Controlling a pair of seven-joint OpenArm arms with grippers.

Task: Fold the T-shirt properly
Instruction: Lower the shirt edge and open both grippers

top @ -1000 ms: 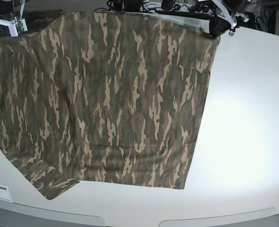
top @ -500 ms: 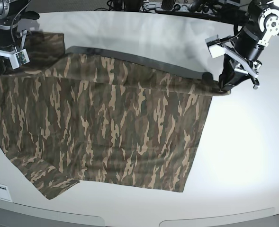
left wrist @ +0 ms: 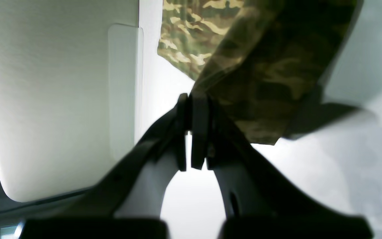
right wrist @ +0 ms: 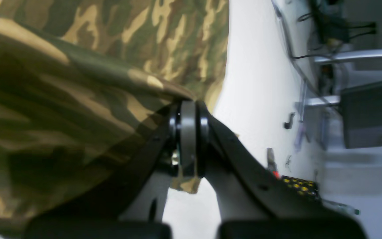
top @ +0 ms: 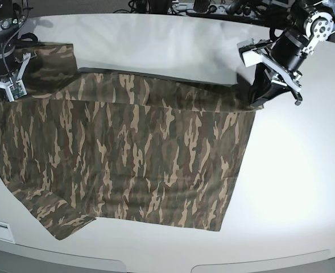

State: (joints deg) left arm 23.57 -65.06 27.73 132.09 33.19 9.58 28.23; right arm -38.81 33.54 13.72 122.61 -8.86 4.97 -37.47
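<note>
Both pincers clamp the T-shirt [top: 127, 153] on a white table [top: 292, 170].

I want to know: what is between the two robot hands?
The camouflage T-shirt, its folded edge stretched from the left hand to the right hand, in the base view.

**Camera placement**

Base view: high, looking down from the table's [top: 292, 170] near edge across the whole shirt [top: 133, 153] and both arms. Left wrist view: very close behind its fingers [left wrist: 199, 132], facing along them onto cloth and tabletop. Right wrist view: equally close behind its fingers [right wrist: 187, 139]. All three share shirt and table.
</note>
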